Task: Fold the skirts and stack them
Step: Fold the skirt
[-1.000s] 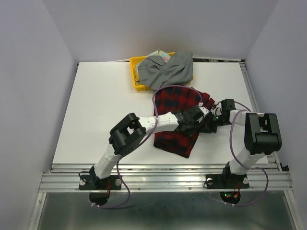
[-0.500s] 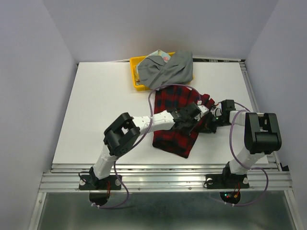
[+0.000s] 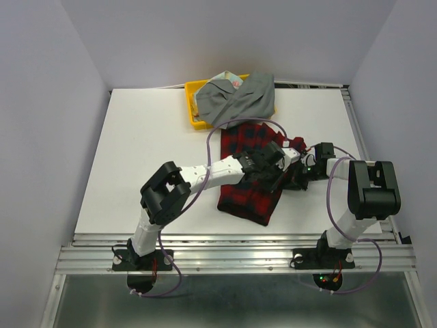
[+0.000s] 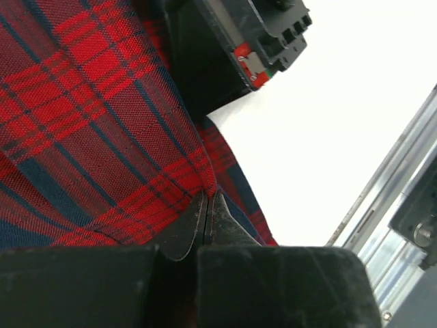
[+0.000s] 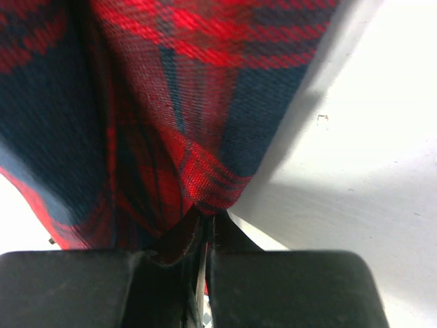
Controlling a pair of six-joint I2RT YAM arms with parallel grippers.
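The red-and-black plaid skirt [image 3: 249,167] lies on the white table, right of centre. My left gripper [image 3: 278,162] is shut on its right edge; in the left wrist view the cloth [image 4: 102,130] is pinched between the closed fingertips [image 4: 205,208]. My right gripper [image 3: 298,169] is close beside it, also shut on the plaid skirt's edge [image 5: 205,184]. The grey skirt [image 3: 239,99] drapes over the yellow tray, with a bit of the pastel floral skirt [image 3: 235,80] showing behind it.
The yellow tray [image 3: 193,102] stands at the back of the table, centre. The metal rail [image 3: 239,249] runs along the near edge. The right arm's base link [image 3: 369,188] stands at the right. A purple cable [image 3: 218,137] loops over the plaid skirt.
The left gripper has closed on the plaid skirt's edge and the right gripper has stayed shut. The left arm has moved up a little and the cloth's right edge has lifted slightly.
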